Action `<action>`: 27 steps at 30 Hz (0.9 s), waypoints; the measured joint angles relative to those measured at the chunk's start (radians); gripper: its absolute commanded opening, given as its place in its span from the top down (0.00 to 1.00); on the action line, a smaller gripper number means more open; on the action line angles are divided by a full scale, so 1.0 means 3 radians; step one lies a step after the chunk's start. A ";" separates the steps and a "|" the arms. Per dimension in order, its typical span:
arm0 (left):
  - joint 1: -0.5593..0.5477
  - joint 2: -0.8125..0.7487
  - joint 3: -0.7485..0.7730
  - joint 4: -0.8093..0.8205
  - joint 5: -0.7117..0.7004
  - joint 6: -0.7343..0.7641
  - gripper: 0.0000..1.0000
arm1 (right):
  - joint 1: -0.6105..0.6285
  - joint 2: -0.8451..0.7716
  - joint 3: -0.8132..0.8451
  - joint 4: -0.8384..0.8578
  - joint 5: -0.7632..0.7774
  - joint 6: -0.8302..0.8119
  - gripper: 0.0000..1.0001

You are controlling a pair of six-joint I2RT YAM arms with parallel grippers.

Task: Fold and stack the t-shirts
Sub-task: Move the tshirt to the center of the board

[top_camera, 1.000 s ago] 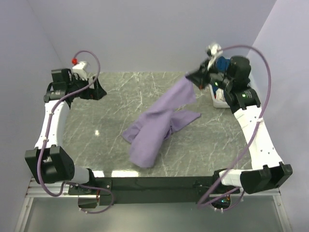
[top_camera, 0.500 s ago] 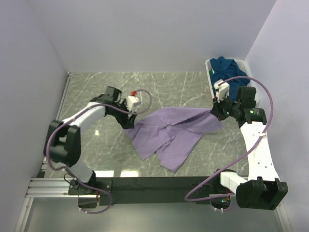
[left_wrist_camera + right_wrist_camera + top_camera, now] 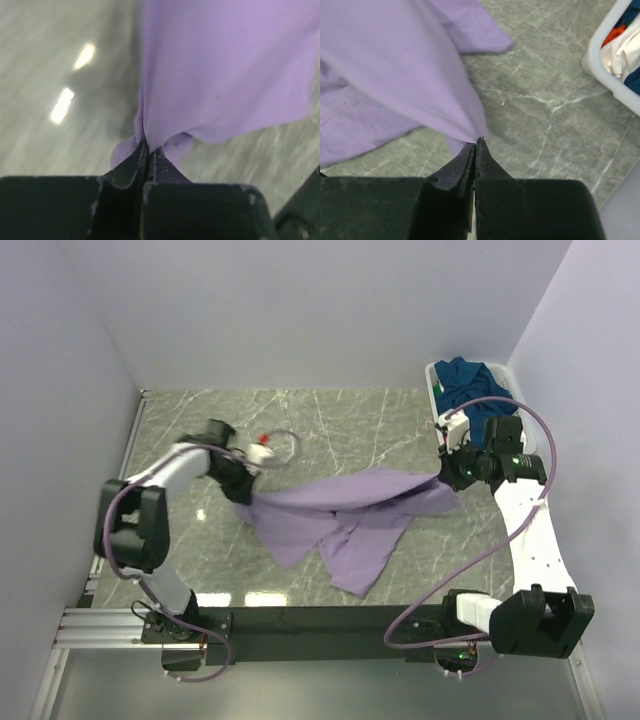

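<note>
A pale lilac t-shirt [image 3: 345, 515] is stretched across the middle of the marble table, its lower part sagging toward the front edge. My left gripper [image 3: 243, 492] is shut on the shirt's left corner; the left wrist view shows purple cloth [image 3: 220, 75] pinched between the closed jaws of the left gripper [image 3: 148, 147]. My right gripper [image 3: 445, 478] is shut on the shirt's right corner, and in the right wrist view the cloth [image 3: 395, 65] runs into the closed tips of the right gripper [image 3: 476, 142]. A dark teal-blue t-shirt [image 3: 470, 380] lies in the basket.
A white plastic basket [image 3: 436, 400] stands at the back right corner, close behind my right arm; its rim [image 3: 610, 82] shows in the right wrist view with white, blue and orange cloth inside. Grey marble table [image 3: 330, 415] lies behind the shirt. Walls close in on three sides.
The left gripper reached the shirt's left edge, closed on it and pulled it left. The right gripper brought its corner down from up high. The shirt is now stretched between them.
</note>
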 measured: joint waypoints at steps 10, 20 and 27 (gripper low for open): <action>0.1223 -0.0028 0.0740 -0.0787 0.0048 0.0351 0.99 | 0.0684 0.1160 0.0579 0.0193 -0.0009 0.0100 1.00; 0.1331 0.1342 0.1740 -0.0608 -0.0198 -0.0136 0.66 | 0.1052 0.3030 0.2237 0.0397 0.0398 0.0448 0.50; 0.1371 0.1239 0.1871 -0.0568 -0.0229 -0.0150 0.31 | 0.0898 0.3132 0.2294 0.0284 0.0356 0.0554 0.16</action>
